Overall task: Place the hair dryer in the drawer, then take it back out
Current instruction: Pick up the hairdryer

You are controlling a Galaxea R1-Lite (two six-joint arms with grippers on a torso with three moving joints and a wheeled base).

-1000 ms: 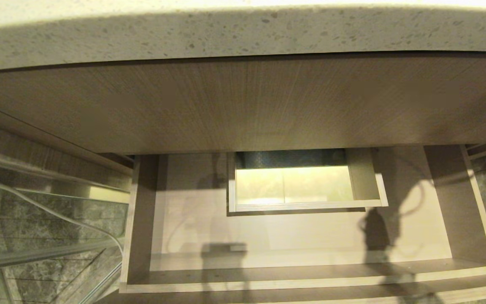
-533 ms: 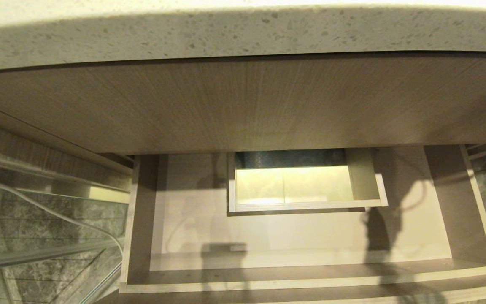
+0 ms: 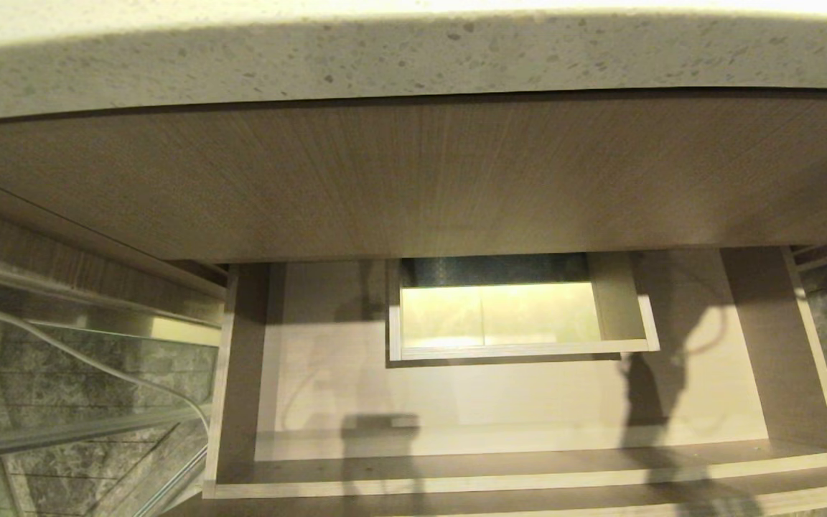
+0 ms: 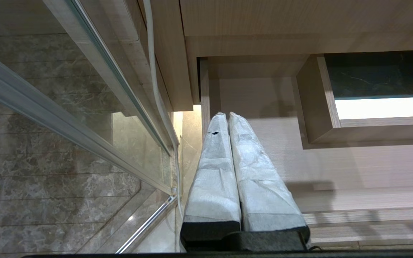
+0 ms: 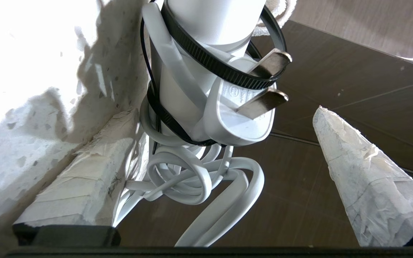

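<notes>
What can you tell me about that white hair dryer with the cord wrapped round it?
Only the right wrist view shows the hair dryer: a smooth white plastic barrel, its flat white cord looped loosely below it, the plug with metal prongs strapped on by black cable ties. It sits between the right gripper's open fingers, beside a speckled stone edge.

You're looking down on the drawer [image 3: 500, 402], pulled out beneath the wood-grain panel [image 3: 413, 179] that hangs under the speckled countertop [image 3: 385, 57]. Relative to the drawer's boxed cut-out [image 3: 514, 309] at mid-back, the pale floor runs left, right and toward the low front; only shadows lie on it.
</notes>
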